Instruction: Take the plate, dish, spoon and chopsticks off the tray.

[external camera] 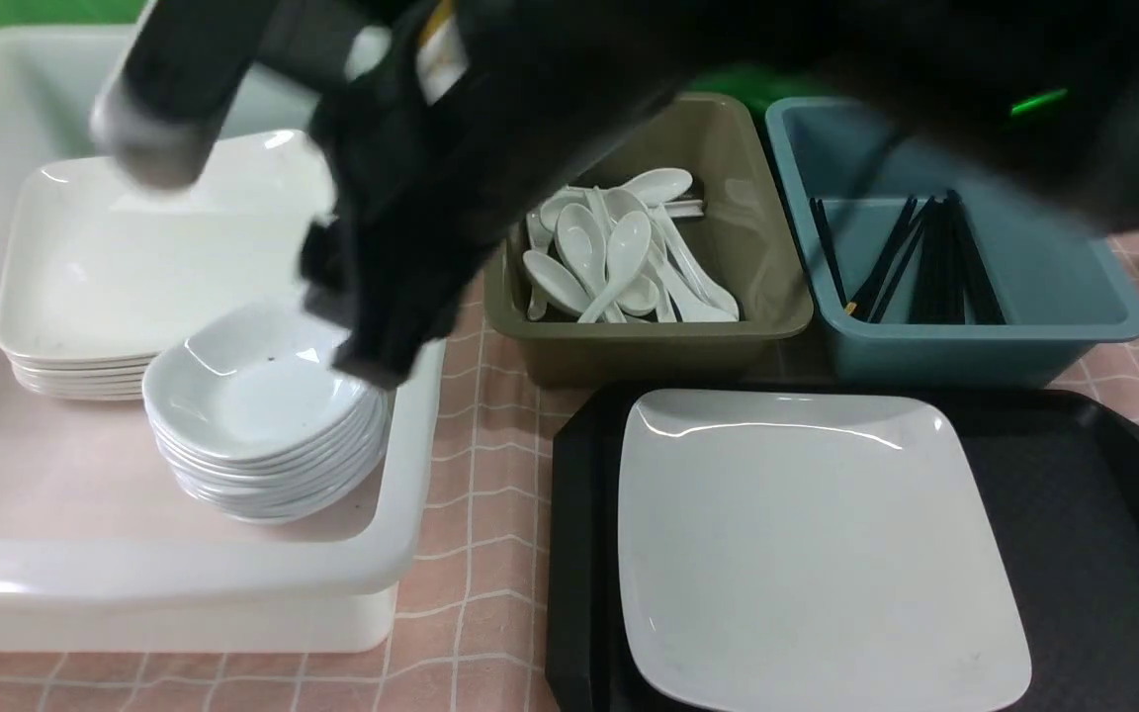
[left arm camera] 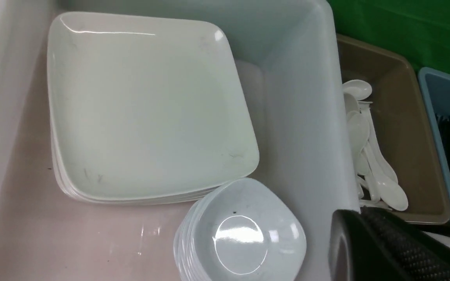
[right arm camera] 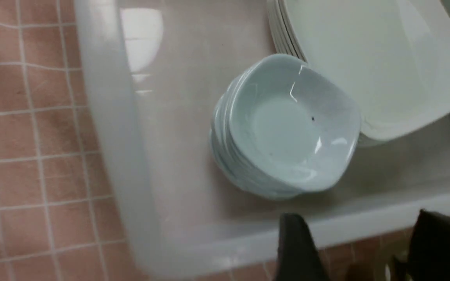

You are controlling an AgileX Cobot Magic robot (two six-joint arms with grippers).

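See the black right tool (right arm camera: 361, 217) wide open, empty; the left (left arm camera: 359, 214) shut, holding nothing visible. Beyond, find the small white dish (right arm camera: 287, 125) apparently done, atop its stack in the white plastic bin (external camera: 184, 569). Judge white soup spoon (external camera: 627, 252) and thin black chopsticks (external camera: 940, 257) likely binned; count the large square white plate (external camera: 807, 554) as left, on the black plastic tray (external camera: 1074, 494).

Dishes (external camera: 258, 386) sit before plates (external camera: 174, 257), left of the tray (external camera: 1074, 514).

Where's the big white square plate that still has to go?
In the front view, the big white square plate sits on the black plastic tray, nearer its left side.
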